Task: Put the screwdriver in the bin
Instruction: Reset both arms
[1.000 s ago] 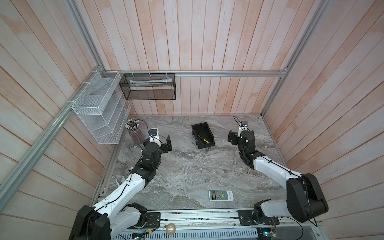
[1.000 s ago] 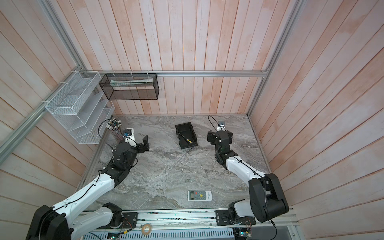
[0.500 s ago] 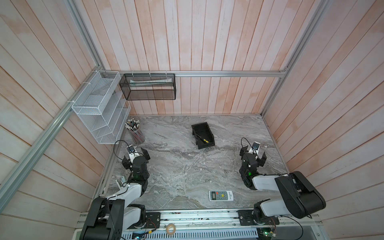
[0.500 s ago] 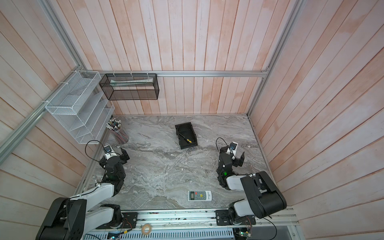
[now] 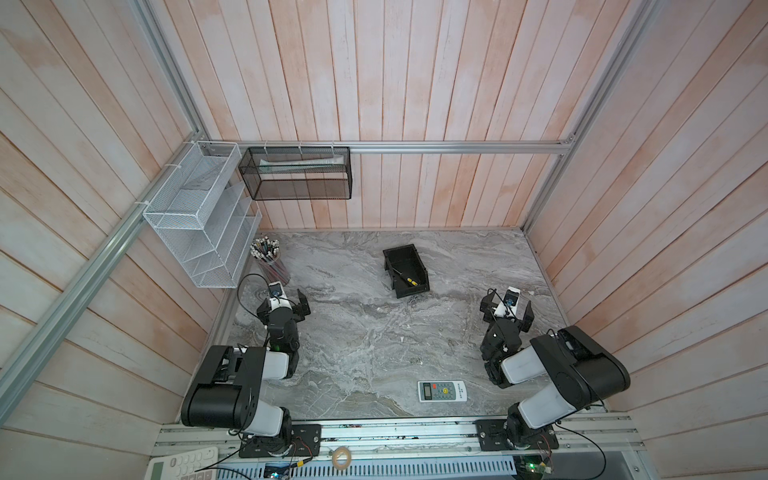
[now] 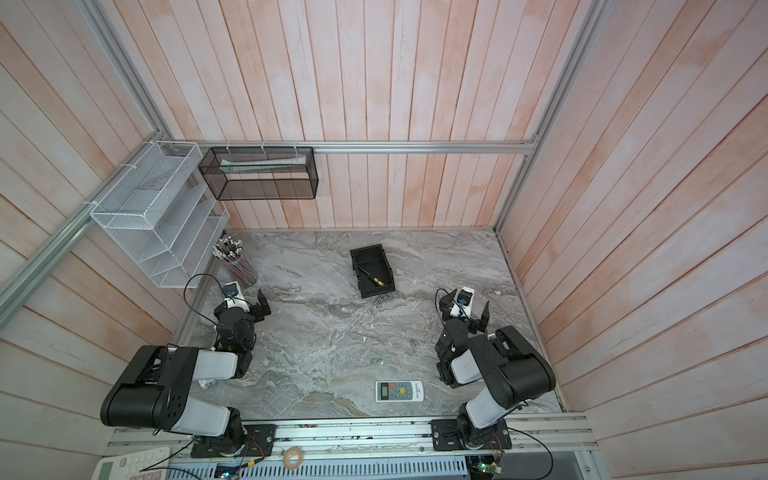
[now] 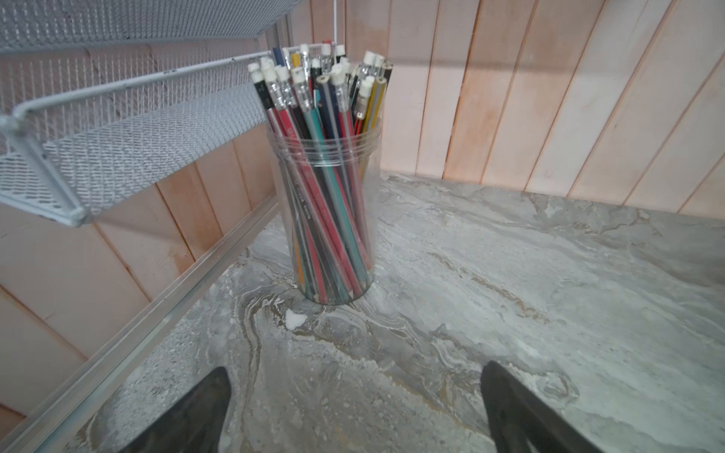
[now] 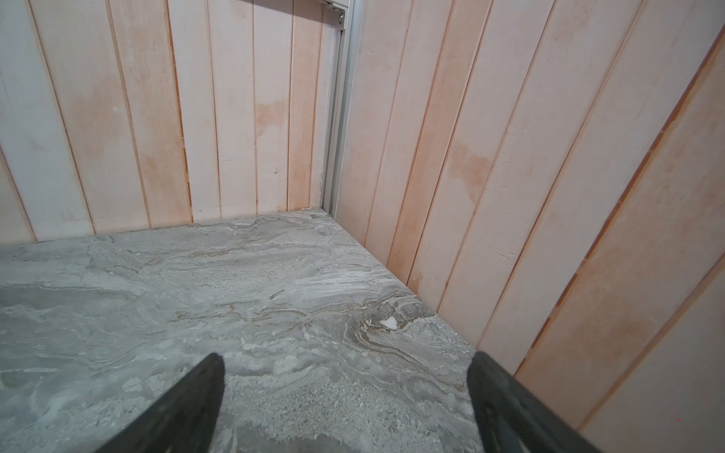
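Screwdriver [image 5: 404, 276] handling looks complete. The right gripper [image 8: 345, 357] and left gripper [image 7: 355, 368] hang spread wide and empty, well apart from the bin [image 5: 402, 259], likely parked clear because the tool lies diagonally inside it.

The table [image 5: 374, 332] is open in the middle. The bin [image 5: 409, 291] stands near the back. A pencil jar [image 5: 272, 266] crowds the left corner under the white rack [image 5: 199, 232]

left gripper [image 7: 355, 368], right gripper [image 8: 346, 356]: jaws spread, apparently empty
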Action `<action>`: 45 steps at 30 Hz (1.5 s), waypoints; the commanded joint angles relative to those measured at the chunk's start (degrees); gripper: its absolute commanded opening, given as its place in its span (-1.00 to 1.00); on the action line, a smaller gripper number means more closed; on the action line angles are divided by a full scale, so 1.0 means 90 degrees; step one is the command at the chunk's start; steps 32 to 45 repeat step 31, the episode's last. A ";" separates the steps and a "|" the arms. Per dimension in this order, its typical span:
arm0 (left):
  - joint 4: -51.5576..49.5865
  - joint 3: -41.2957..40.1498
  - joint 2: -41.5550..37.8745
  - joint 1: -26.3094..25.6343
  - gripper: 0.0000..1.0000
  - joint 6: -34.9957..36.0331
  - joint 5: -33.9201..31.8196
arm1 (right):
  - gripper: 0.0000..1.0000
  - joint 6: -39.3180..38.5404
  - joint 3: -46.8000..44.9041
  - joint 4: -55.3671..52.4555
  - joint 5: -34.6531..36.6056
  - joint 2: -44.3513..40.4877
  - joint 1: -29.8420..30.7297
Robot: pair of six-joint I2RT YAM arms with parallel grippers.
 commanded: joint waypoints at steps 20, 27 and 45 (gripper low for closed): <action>0.0845 -0.0045 0.0372 0.0177 1.00 0.0184 0.0860 | 0.95 0.1095 0.0261 -0.1171 -0.2901 -0.0094 -0.1413; 0.0842 -0.0043 0.0364 0.0174 1.00 0.0178 0.0864 | 0.95 0.1120 0.0280 -0.1256 -0.2910 -0.0113 -0.1404; 0.0841 -0.0053 0.0361 0.0175 1.00 0.0182 0.0858 | 0.95 0.1122 0.0265 -0.1246 -0.2911 -0.0125 -0.1411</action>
